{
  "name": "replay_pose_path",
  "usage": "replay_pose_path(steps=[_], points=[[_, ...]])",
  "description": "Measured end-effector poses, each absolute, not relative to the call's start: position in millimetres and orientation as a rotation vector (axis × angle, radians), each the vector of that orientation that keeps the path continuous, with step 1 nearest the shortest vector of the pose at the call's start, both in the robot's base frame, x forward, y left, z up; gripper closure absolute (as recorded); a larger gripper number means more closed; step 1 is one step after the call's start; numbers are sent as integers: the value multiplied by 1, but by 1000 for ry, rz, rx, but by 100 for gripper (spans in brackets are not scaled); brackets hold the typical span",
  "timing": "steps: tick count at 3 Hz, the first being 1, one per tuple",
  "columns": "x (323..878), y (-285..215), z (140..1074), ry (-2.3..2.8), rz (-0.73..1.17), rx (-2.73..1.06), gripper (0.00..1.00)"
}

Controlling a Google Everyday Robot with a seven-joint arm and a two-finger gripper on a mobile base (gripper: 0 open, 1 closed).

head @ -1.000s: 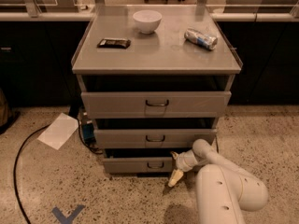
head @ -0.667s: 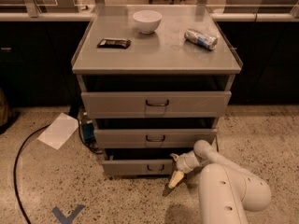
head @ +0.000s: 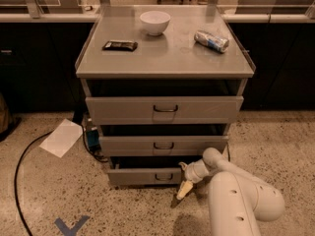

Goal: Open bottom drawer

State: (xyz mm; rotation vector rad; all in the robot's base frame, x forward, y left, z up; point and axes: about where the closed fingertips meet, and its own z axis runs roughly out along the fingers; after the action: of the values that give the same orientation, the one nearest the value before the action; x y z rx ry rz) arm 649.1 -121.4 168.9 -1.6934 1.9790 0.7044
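The bottom drawer (head: 142, 176) is the narrowest grey front, low on the cabinet, with a small dark wire handle (head: 164, 177) at its centre. It stands slightly pulled out, with a dark gap above it. My gripper (head: 183, 188) hangs from the white arm (head: 241, 200) just right of the handle, at the drawer's right end, pointing down toward the floor. Two cream fingers show.
Above are the mid-sized drawer (head: 162, 145) and the tallest top drawer (head: 165, 109). The cabinet top (head: 162, 58) carries a white bowl (head: 155, 22), a dark packet (head: 120, 45) and a lying can (head: 211, 40). A paper sheet (head: 61, 137) and black cable (head: 19, 166) lie on the floor at left.
The bottom drawer's front sits a little further out and lower in the view than a second ago. My gripper stays at its right end.
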Motion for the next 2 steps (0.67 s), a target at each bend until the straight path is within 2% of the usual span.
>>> replay_pose_path(steps=[2], points=[[615,-113,175,1976,806,-1709,0]])
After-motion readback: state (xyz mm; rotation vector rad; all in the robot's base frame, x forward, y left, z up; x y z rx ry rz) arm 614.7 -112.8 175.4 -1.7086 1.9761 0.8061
